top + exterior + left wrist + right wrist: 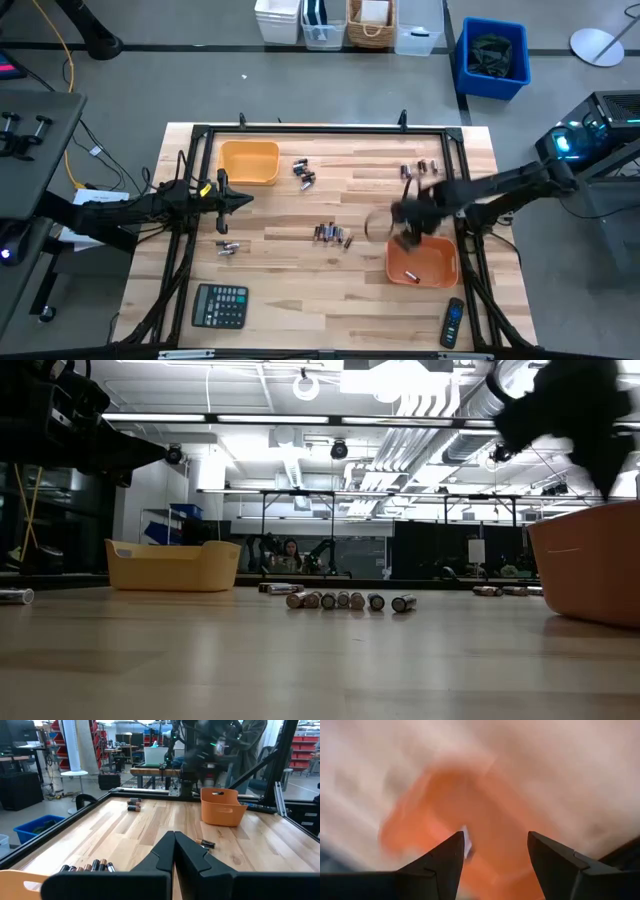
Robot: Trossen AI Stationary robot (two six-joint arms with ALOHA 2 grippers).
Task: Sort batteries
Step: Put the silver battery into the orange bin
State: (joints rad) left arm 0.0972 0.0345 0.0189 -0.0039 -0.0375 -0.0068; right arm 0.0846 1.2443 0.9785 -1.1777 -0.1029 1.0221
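Note:
Batteries lie in small groups on the wooden table: one group at the middle [332,235], one beside the yellow bin [303,172], one near the far right [420,168], and three at the left [227,246]. In the low view the middle group shows as a row [345,600]. My right gripper [495,837] is open and hangs over the orange bin [422,262], blurred, holding nothing; a small pale thing [466,845] shows beside one finger. My left gripper [174,845] is shut and waits at the table's left [240,198], near the yellow bin [249,162].
A black calculator [220,305] lies near the front left, and a black remote control [453,322] at the front right beside the orange bin. A black frame [330,128] runs round the table. Bare wood shows along the near middle.

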